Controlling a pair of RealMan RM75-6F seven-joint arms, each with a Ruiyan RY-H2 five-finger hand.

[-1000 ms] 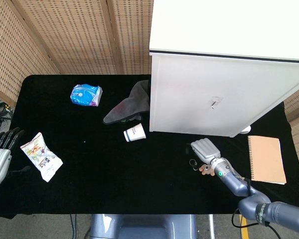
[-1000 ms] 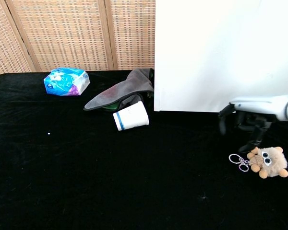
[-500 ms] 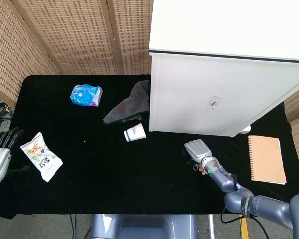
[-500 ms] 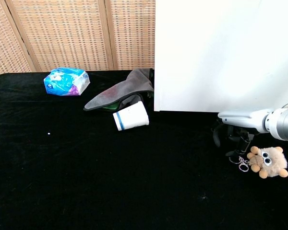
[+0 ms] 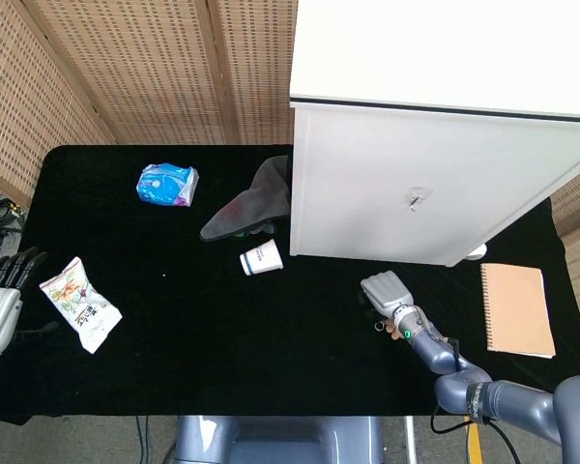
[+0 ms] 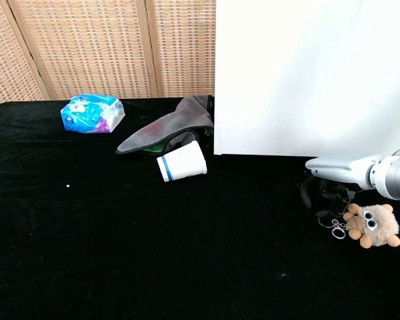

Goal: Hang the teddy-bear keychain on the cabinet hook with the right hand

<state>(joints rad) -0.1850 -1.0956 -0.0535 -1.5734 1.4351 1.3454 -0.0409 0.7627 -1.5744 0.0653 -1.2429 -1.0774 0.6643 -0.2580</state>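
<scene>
The tan teddy bear (image 6: 375, 225) with googly eyes lies under my right hand (image 6: 328, 190) – fingers down at its rings, grip unclear – and only the head view shows the hook (image 5: 418, 200).

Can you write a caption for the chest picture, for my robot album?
Robot's right hand reaches down to the teddy-bear keychain lying beside the white cabinet.
</scene>
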